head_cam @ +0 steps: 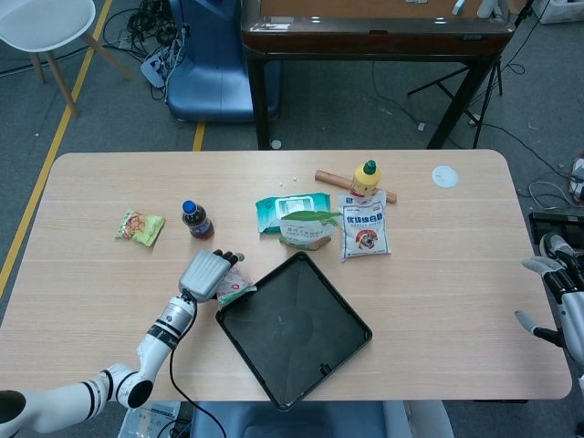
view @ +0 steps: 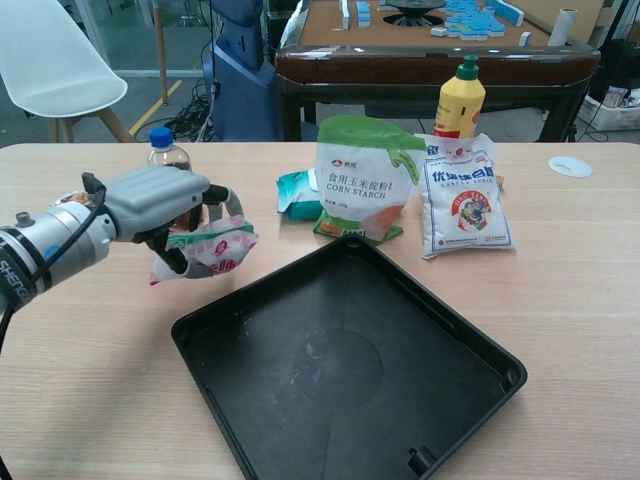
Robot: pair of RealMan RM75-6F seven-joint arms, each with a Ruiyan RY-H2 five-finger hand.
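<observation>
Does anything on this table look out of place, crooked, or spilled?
The black tray lies turned at an angle to the table edge, one corner near its front edge. Tiny white crumbs lie beyond the wipes pack. Nothing looks spilled or damaged.

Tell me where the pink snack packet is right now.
The pink snack packet is held in the left hand, above the table beside the black tray's left corner.

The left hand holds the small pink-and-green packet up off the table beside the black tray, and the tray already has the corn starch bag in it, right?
Not quite. The left hand does hold the small packet beside the black tray, but the chest view shows nothing in the tray; the corn starch bag stands on the table behind it.
</observation>
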